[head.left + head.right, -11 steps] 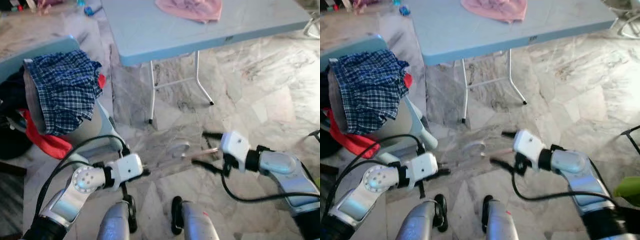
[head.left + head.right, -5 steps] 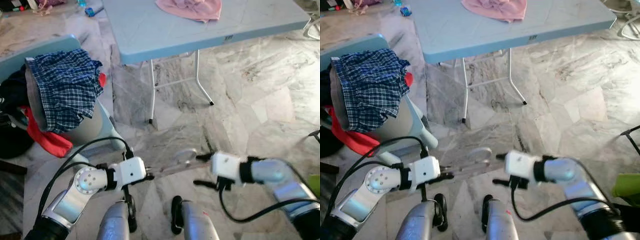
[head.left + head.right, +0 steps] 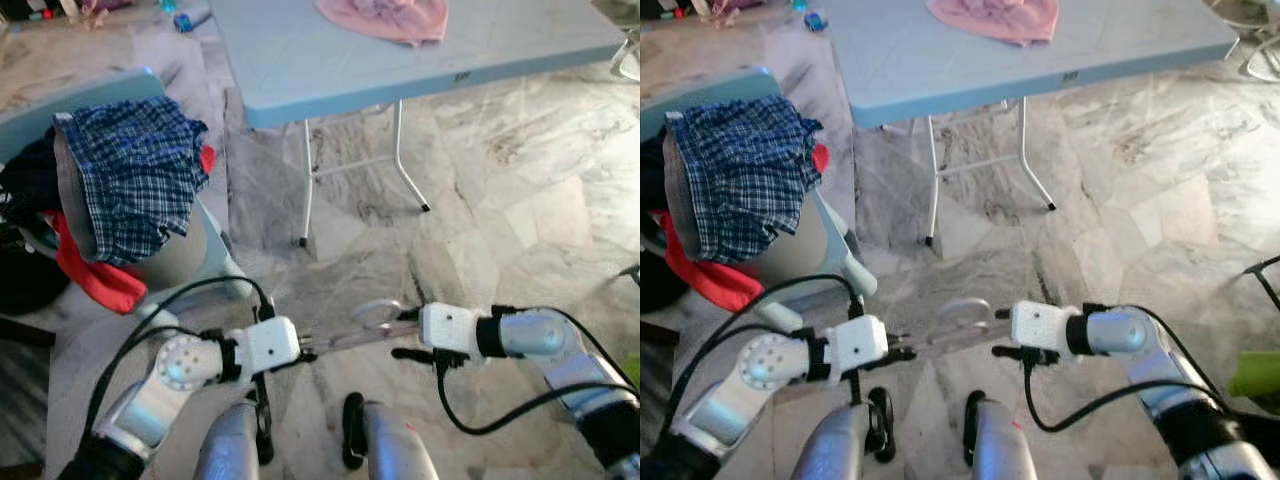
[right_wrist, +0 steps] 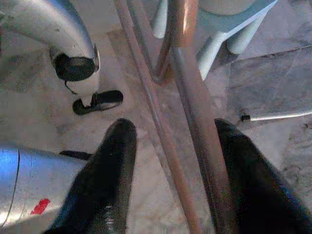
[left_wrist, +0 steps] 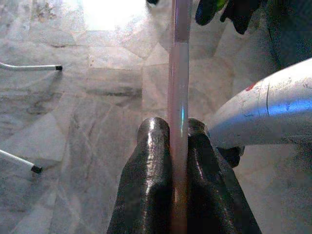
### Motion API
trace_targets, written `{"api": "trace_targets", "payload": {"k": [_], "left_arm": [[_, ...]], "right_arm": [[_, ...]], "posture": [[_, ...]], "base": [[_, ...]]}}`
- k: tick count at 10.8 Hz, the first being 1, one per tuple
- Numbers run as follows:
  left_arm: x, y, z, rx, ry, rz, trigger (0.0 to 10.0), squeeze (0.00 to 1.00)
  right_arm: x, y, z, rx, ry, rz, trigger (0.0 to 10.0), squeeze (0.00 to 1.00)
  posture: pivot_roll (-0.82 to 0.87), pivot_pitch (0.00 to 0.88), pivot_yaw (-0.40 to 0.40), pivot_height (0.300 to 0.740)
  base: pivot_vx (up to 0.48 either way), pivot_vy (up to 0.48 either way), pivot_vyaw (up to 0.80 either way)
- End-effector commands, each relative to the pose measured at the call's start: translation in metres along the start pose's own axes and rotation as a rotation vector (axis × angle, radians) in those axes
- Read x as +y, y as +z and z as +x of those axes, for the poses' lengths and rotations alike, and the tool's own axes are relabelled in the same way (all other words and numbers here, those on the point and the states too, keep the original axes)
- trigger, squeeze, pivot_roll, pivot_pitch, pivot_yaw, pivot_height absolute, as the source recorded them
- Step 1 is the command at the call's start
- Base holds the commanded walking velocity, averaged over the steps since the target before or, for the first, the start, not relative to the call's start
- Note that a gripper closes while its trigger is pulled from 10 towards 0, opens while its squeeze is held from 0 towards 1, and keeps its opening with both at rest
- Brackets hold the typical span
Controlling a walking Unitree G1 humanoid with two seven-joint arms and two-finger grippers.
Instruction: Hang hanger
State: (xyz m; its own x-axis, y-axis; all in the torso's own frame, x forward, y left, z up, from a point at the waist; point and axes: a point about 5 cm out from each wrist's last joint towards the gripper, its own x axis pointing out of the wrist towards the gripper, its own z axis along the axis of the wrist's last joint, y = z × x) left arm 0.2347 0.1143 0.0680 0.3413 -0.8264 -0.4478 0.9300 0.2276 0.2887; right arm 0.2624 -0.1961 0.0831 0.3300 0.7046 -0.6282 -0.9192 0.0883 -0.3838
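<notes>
A translucent pinkish hanger (image 3: 362, 326) hangs low over the marble floor between my two arms, just ahead of my legs. My left gripper (image 3: 304, 351) is shut on one end of it; in the left wrist view both black fingers (image 5: 151, 161) clamp the hanger bar (image 5: 179, 73). My right gripper (image 3: 405, 335) is at the other end, open. In the right wrist view its fingers (image 4: 109, 165) stand wide apart with the hanger's bars (image 4: 195, 112) running between them, close to one finger.
A blue folding table (image 3: 400, 60) with a pink cloth (image 3: 385, 15) stands ahead. At my left a pale blue chair (image 3: 195, 250) carries a plaid garment (image 3: 135, 170) and a red one (image 3: 95, 282). My own legs (image 3: 235, 445) are just below the hanger.
My right gripper has moved left and lower, so its open fingers now straddle the hanger's end. The left gripper has shifted slightly right, still holding the hanger.
</notes>
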Motion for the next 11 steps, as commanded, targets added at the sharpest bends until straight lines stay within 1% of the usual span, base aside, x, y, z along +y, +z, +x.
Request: {"api": "trace_targets", "payload": {"k": [1, 2, 3, 7, 9, 11], "left_arm": [[-0.006, 0.002, 0.001, -0.010, -0.011, 0.006, 10.0, 0.00], [-0.007, 0.000, 0.002, -0.007, -0.017, 0.005, 10.0, 0.00], [-0.008, -0.001, 0.003, -0.002, -0.020, 0.008, 10.0, 0.00], [-0.012, -0.005, 0.005, 0.015, -0.041, 0.002, 10.0, 0.00], [-0.014, -0.009, 0.004, 0.029, -0.053, 0.000, 10.0, 0.00], [-0.014, -0.011, 0.003, 0.044, -0.062, 0.001, 10.0, 0.00]], "right_arm": [[0.008, -0.006, 0.004, 0.023, 0.033, -0.007, 0.0, 0.00], [0.007, -0.007, 0.007, 0.020, 0.037, -0.005, 0.0, 0.00], [0.003, -0.007, 0.007, 0.018, 0.034, -0.013, 0.0, 0.00], [-0.017, -0.005, -0.002, 0.028, 0.023, -0.061, 0.0, 0.00], [-0.018, -0.006, -0.007, 0.050, 0.055, -0.082, 0.0, 0.00], [-0.015, -0.008, -0.014, 0.083, 0.120, -0.087, 0.0, 0.00]], "posture": [[-0.02, 0.247, -0.048, 0.740], [-0.02, 0.244, -0.050, 0.740], [-0.02, 0.243, -0.052, 0.740], [-0.03, 0.238, -0.054, 0.740], [-0.02, 0.235, -0.048, 0.740], [-0.02, 0.238, -0.047, 0.740]], "base": [[0.000, 0.000, 0.00], [0.000, 0.000, 0.00], [0.000, 0.000, 0.00], [0.000, 0.000, 0.00], [0.000, 0.000, 0.00], [0.000, 0.000, 0.00]]}}
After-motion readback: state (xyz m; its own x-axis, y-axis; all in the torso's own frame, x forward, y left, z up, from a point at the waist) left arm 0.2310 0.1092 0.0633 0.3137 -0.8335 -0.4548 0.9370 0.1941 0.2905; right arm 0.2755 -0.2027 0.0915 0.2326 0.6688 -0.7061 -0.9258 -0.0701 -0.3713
